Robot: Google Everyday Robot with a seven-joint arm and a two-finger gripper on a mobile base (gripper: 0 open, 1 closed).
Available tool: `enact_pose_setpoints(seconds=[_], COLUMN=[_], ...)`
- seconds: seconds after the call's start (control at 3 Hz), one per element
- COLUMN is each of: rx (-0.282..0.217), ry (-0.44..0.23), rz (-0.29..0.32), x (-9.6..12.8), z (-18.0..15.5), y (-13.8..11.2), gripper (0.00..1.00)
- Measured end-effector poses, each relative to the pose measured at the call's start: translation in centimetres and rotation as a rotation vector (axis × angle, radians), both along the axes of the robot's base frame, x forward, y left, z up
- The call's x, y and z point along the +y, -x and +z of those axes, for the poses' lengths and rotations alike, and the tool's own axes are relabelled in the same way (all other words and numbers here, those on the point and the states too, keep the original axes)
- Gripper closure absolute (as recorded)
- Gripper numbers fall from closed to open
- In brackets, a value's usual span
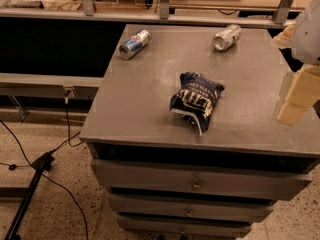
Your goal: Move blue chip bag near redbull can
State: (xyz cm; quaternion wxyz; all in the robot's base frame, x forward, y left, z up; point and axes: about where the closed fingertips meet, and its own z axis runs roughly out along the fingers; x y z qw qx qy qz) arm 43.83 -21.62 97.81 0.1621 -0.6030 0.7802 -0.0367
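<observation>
The blue chip bag (196,100) lies flat and crumpled near the middle of the grey cabinet top (135,114), a little toward its right and near side, one pale torn-looking corner pointing at the near edge. It touches neither can.

The redbull can (134,43) lies on its side at the far left corner of the top, close to the left edge. The plain silver can (226,37) also lies on its side, at the far right, close to the far edge. The two cans are well apart, with bare surface between them and between each of them and the bag.

The gripper (295,101) hangs at the right edge of the view, over the right margin of the cabinet top, well apart from the bag and holding nothing that shows; it is fully open.

Below the top, three drawers (200,181) are pushed in, each with a small knob, and their contents are hidden.

The widest open stretch of the top runs along its left and near sides. Left of the cabinet, black cables (65,134) trail across the speckled floor (60,204)
</observation>
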Motion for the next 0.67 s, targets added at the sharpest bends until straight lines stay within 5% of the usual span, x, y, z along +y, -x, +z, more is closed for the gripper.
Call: enact_pose_setpoints(seconds=[0.67], rx=[-0.005], ry=[-0.023], rz=[0.003], x=[0.33], z=[-0.29], y=[-0.04], gripper=[0.00])
